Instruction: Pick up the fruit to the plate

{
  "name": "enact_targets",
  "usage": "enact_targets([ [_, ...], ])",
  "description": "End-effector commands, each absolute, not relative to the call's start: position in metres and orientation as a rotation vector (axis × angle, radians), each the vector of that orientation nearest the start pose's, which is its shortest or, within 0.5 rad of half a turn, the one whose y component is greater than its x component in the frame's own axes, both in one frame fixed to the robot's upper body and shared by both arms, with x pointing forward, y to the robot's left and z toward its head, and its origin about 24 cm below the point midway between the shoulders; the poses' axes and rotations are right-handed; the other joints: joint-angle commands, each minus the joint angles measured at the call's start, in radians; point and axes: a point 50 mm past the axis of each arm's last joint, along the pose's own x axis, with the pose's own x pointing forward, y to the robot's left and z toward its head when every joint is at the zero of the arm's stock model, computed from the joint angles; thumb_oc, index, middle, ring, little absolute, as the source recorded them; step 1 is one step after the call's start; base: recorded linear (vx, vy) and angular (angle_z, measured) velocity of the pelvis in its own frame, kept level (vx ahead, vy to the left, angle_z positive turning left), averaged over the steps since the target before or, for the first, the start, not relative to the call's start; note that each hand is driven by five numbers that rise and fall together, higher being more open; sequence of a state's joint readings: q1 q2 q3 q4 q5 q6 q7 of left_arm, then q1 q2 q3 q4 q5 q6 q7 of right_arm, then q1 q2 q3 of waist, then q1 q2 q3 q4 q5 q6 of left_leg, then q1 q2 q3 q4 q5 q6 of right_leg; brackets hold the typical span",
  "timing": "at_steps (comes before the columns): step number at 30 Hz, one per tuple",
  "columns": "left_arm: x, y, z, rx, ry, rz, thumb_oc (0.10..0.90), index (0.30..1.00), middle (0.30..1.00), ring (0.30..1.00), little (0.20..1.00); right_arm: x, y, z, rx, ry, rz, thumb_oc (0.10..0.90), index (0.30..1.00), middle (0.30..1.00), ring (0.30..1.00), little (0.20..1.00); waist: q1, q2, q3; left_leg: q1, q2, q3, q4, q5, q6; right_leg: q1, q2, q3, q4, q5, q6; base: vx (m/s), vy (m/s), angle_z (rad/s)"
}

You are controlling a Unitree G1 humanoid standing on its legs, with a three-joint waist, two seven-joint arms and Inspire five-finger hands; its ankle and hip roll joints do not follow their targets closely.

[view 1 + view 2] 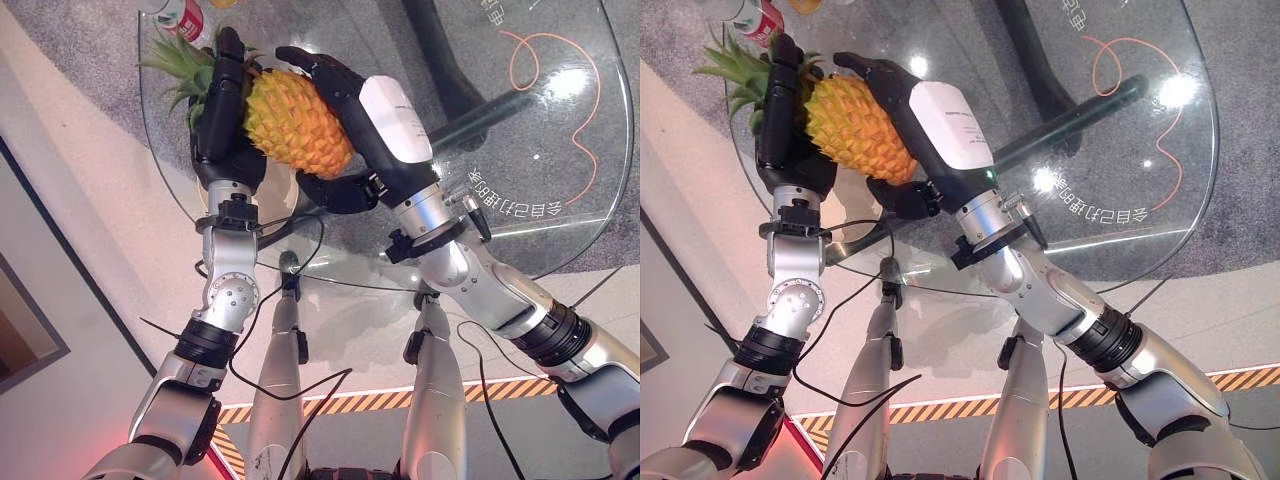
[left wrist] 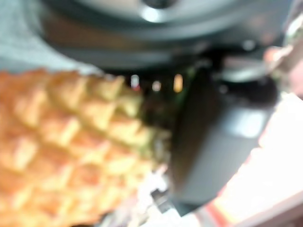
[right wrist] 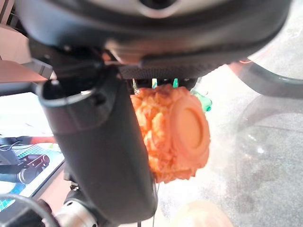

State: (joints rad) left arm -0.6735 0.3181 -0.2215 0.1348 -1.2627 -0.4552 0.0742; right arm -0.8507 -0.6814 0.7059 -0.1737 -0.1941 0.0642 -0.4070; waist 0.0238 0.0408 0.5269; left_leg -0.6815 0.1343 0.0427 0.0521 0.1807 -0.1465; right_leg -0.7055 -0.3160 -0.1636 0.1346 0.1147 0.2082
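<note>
Pineapple (image 1: 295,120) held between both hands, above glass table (image 1: 560,160). Left hand (image 1: 222,110) closed around base of green crown (image 1: 180,62). Right hand (image 1: 365,120) open over opposite side: fingers nearly straight along top of fruit, thumb (image 1: 340,190) hooked under its butt end. Fruit tilted, crown toward left hand, base toward right palm. Red-labelled bottle (image 1: 180,15) on table just beyond left fingertips. Orange cable (image 1: 590,80) looped on far side, well apart from right hand.
</note>
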Motion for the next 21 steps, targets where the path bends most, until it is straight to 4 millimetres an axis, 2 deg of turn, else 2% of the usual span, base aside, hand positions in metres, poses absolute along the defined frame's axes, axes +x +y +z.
enact_targets([
  [1,0.305,0.148,0.280,-0.916,-0.963,-0.352,0.100,0.300,0.300,0.300,0.200,0.265,-0.076,0.312,-0.708,-1.300,0.042,0.800,0.900,0.900,0.900,0.900,0.015,0.001,-0.007,0.047,-0.029,0.012,-0.037,-0.017,0.021,0.039,0.014,-0.044,-0.027,0.055,0.012,0.00,0.000,0.00],
  [6,0.306,0.162,0.278,-0.936,-0.995,-0.215,0.100,0.300,0.300,0.300,0.200,0.266,-0.076,0.312,-0.711,-1.293,0.034,0.800,0.900,0.900,0.900,0.900,0.020,-0.001,-0.007,0.051,-0.028,0.010,-0.042,-0.015,0.019,0.045,0.014,-0.047,-0.028,0.052,0.011,0.00,0.000,0.00],
  [21,0.303,0.173,0.279,-0.917,-1.022,-0.033,0.100,0.300,0.300,0.300,0.200,0.268,-0.077,0.313,-0.697,-1.293,0.016,0.800,0.900,0.900,0.900,0.900,0.024,-0.004,-0.007,0.051,-0.027,0.009,-0.043,-0.014,0.017,0.046,0.016,-0.052,-0.022,0.046,0.009,0.00,0.000,0.00],
])
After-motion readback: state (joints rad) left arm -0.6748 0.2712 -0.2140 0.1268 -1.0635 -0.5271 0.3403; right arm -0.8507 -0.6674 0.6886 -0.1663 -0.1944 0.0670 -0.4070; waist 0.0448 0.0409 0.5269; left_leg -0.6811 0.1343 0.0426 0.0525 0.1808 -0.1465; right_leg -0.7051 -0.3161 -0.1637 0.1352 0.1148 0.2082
